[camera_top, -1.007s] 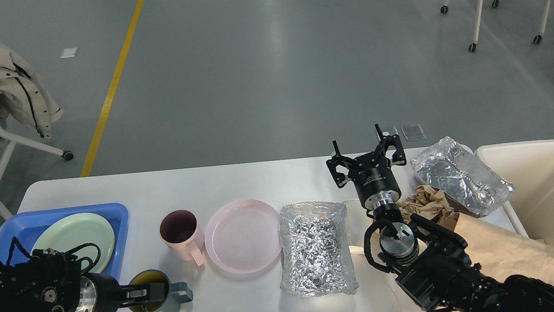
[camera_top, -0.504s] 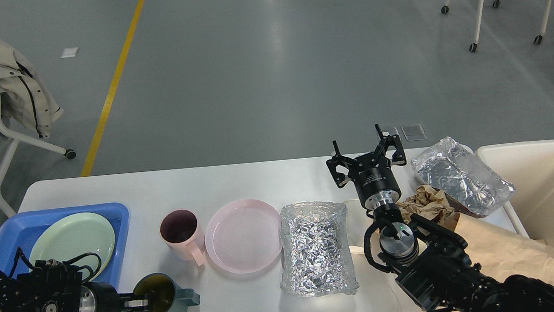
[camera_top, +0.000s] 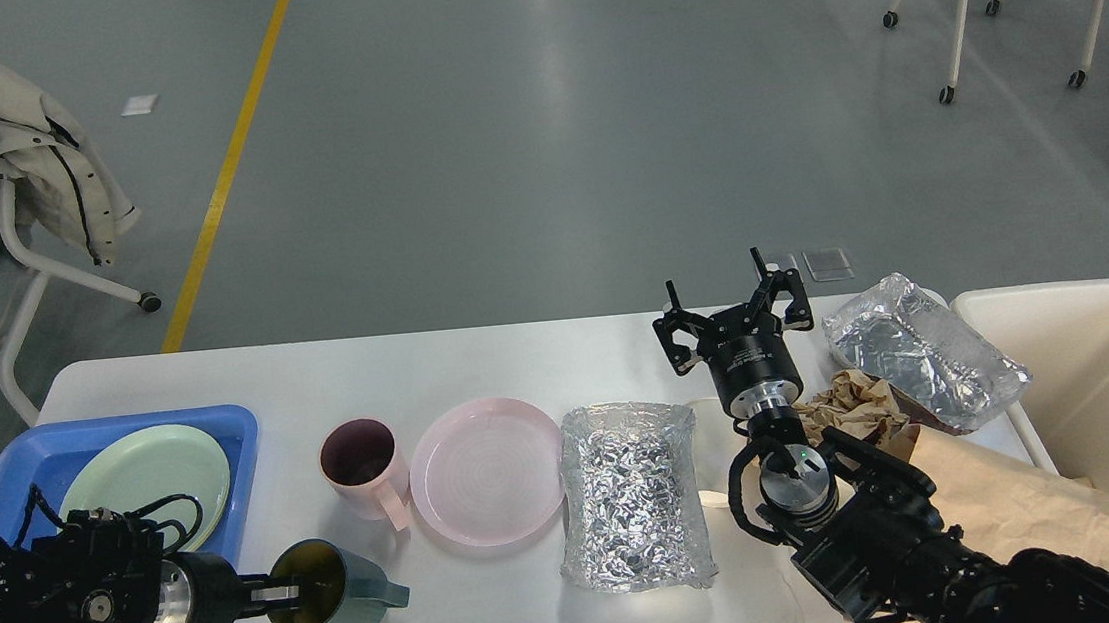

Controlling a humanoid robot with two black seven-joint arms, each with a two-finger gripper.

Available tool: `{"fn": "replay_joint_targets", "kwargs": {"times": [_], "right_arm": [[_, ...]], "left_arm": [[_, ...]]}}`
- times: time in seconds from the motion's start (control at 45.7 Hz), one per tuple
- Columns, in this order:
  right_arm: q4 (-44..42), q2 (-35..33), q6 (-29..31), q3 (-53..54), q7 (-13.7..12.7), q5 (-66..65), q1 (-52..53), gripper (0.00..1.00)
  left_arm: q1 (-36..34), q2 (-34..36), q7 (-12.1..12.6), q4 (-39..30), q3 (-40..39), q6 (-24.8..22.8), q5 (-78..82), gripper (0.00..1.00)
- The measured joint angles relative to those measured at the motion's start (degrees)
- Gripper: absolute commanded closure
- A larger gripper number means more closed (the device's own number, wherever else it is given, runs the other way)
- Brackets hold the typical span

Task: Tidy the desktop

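Since the left gripper (camera_top: 273,594) is clenched on the near rim of the teal mug (camera_top: 334,602), which hangs tilted with its handle pointing right, the relation that matters is the blue tray (camera_top: 21,461) lying directly to the left of that grip, just beside the mug. The left arm is by far the nearer one; the carry looks like a short sideways move over the tray's wall. On the desktop (camera_top: 439,367) further out, in a row toward the right, sit the pink mug (camera_top: 359,466), the pink plate (camera_top: 486,468) and a silvery bubble-wrap packet. The right gripper (camera_top: 730,311) hovers spread and empty near the far edge, well apart from the mug.
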Motion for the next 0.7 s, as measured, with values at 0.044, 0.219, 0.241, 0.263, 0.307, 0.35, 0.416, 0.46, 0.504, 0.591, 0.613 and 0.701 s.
{"fn": "replay_joint_targets", "kwargs": {"times": [0.044, 0.219, 0.241, 0.263, 0.307, 0.35, 0.416, 0.46, 0.504, 0.591, 0.613, 0.701], "right_arm": [[0.0, 0.0, 0.0, 0.0, 0.0, 0.0, 0.0, 0.0], [0.0, 0.0, 0.0, 0.0, 0.0, 0.0, 0.0, 0.0], [0.0, 0.0, 0.0, 0.0, 0.0, 0.0, 0.0, 0.0], [0.0, 0.0, 0.0, 0.0, 0.0, 0.0, 0.0, 0.0], [0.0, 0.0, 0.0, 0.0, 0.0, 0.0, 0.0, 0.0], [0.0, 0.0, 0.0, 0.0, 0.0, 0.0, 0.0, 0.0], [0.0, 0.0, 0.0, 0.0, 0.0, 0.0, 0.0, 0.0], [0.0, 0.0, 0.0, 0.0, 0.0, 0.0, 0.0, 0.0], [0.0, 0.0, 0.0, 0.0, 0.0, 0.0, 0.0, 0.0], [0.0, 0.0, 0.0, 0.0, 0.0, 0.0, 0.0, 0.0], [0.0, 0.0, 0.0, 0.0, 0.0, 0.0, 0.0, 0.0], [0.0, 0.0, 0.0, 0.0, 0.0, 0.0, 0.0, 0.0]], "left_arm": [[-1.0, 1.3, -0.1, -0.2, -0.3, -1.8, 0.0, 1.0], [-8.6, 9.9, -0.7, -1.5, -3.8, -16.4, 0.1, 1.0], [-9.7, 11.4, -0.7, -1.6, -4.7, -18.6, 0.1, 1.0], [-10.8, 12.9, -0.6, -1.6, -5.6, -20.9, 0.2, 1.0], [-13.5, 16.3, -0.3, -1.7, -8.0, -26.5, 0.1, 1.0], [-16.6, 20.0, 0.3, -1.6, -10.3, -32.9, 0.1, 1.0], [-21.8, 25.4, 1.9, -0.9, -13.4, -42.6, 0.4, 1.0], [-25.2, 28.5, 3.2, 0.0, -15.2, -48.6, 1.1, 1.0], [-28.6, 31.7, 4.5, 1.0, -17.2, -54.8, 2.2, 1.0], [-33.7, 37.2, 5.9, 2.5, -21.0, -62.4, 4.6, 1.0], [-34.9, 38.7, 6.1, 2.9, -22.1, -63.3, 5.2, 1.0], [-37.7, 42.6, 6.5, 4.6, -25.3, -64.5, 7.1, 1.0]]}}
